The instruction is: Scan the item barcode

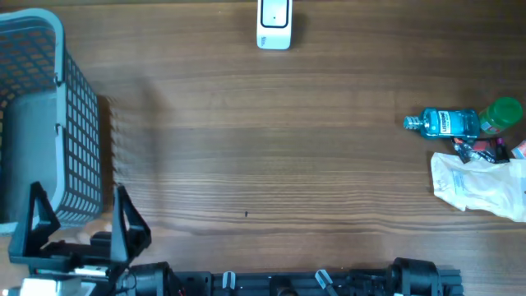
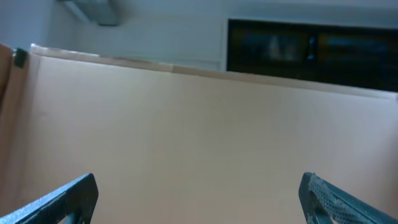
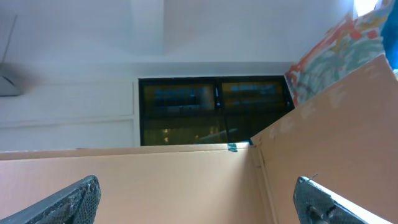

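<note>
The items lie at the table's right edge: a blue mouthwash bottle (image 1: 444, 123), a green-capped container (image 1: 501, 113), a white pouch (image 1: 477, 185) and a small dark packet (image 1: 479, 150). A white barcode scanner (image 1: 274, 25) stands at the far edge, centre. My left gripper (image 1: 82, 215) sits at the near left beside the basket, open and empty; in its wrist view the left gripper (image 2: 198, 190) faces a plain tan board. In its own view my right gripper (image 3: 198, 186) is open too, holds nothing and points up at tan boards and a dark window. No barcode shows.
A grey mesh basket (image 1: 78, 123) fills the left side of the table. Both arms are raised above their bases (image 1: 329, 281) along the near edge. Bare wood tabletop (image 1: 271, 156) spreads between the basket and the items.
</note>
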